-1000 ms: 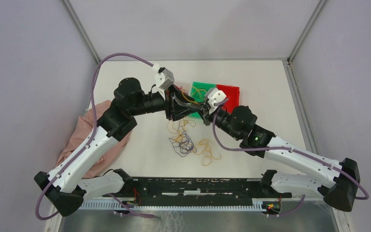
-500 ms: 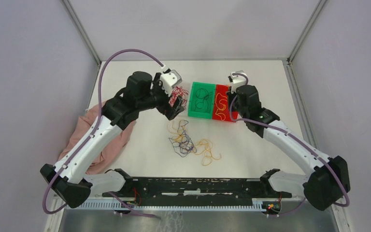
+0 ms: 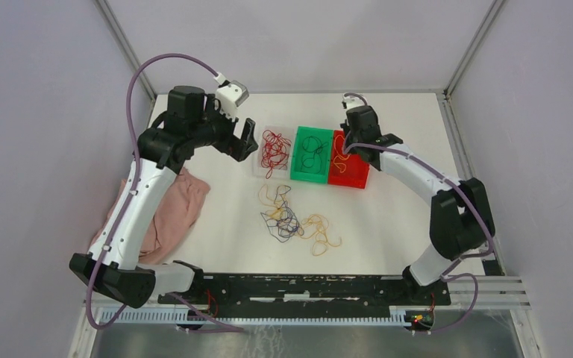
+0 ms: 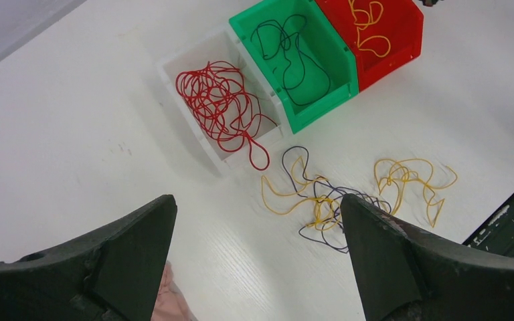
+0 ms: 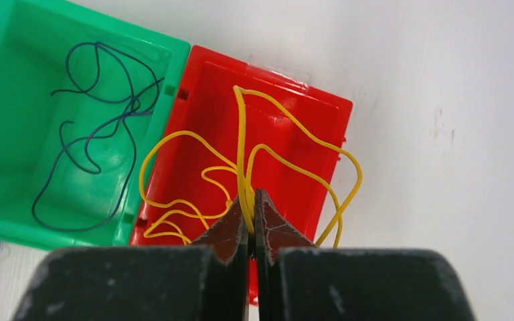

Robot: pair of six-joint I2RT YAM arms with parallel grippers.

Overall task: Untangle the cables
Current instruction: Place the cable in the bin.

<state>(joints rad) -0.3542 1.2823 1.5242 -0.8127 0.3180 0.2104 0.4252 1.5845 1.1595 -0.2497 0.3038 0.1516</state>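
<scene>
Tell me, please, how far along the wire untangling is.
Done: the curly red wires lie in the white plastic bin, and a dark blue wire in the green plastic bin. In hand: the right pincer is shut on a yellow wire over the red plastic bin. To do: a tangle of yellow and dark wires on the white table; the left pincer is open.

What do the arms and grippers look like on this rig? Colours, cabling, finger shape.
The left arm and right arm: white link shells, black joint housings, a thick purple cable looping along each. The left gripper and right gripper: black wedge-shaped fingers tapering to narrow tips. Grey-white camera block at the left wrist.
</scene>
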